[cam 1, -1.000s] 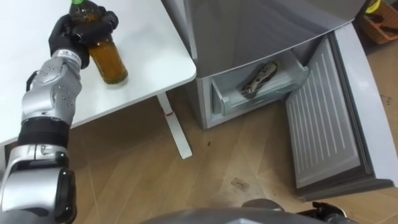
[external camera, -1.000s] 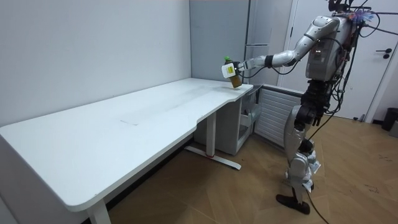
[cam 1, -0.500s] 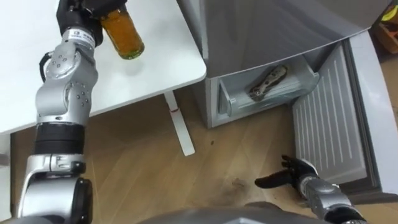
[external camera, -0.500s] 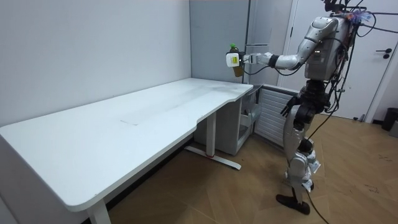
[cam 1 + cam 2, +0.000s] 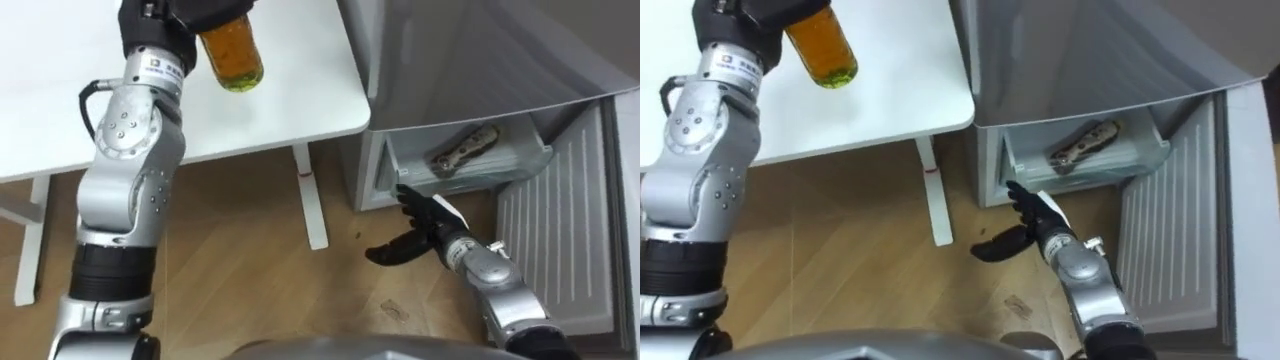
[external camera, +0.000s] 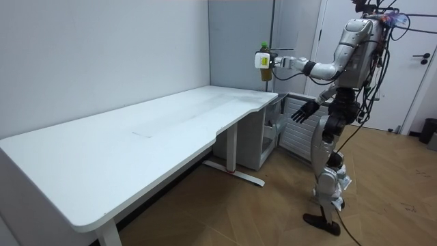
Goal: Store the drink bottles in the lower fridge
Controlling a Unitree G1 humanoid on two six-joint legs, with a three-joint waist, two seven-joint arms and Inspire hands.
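The drink bottle [image 5: 232,55] is held at the top of the frame, left of centre, by the left robot hand [image 5: 170,15], whose dark fingers are curled round its upper part; it hangs clear above the white table [image 5: 300,95], close to that table's right-hand edge; the right robot hand [image 5: 420,228] is seen low in the middle of the frame, fingers spread and nothing in them, just in front of the lower fridge drawer [image 5: 455,182], which stands pulled out beside the swung-open fridge door [image 5: 560,240]. A slip is judged the main risk: the bottle is gripped only near its top, so its heavier, liquid-filled body could swing or slide out during the carry to the right; it could also be knocked against the table's rounded corner or the grey fridge front above the drawer; the drawer is partly taken up by a long mottled packet [image 5: 466,148], so the bottle might be set on it and roll. The bottle is a smooth, clear cylinder of amber liquid with a green cap; the table top is flat and matt; the drawer is of pale translucent plastic; the door's inner face is ribbed; the floor [image 5: 250,260] is of wood boards.
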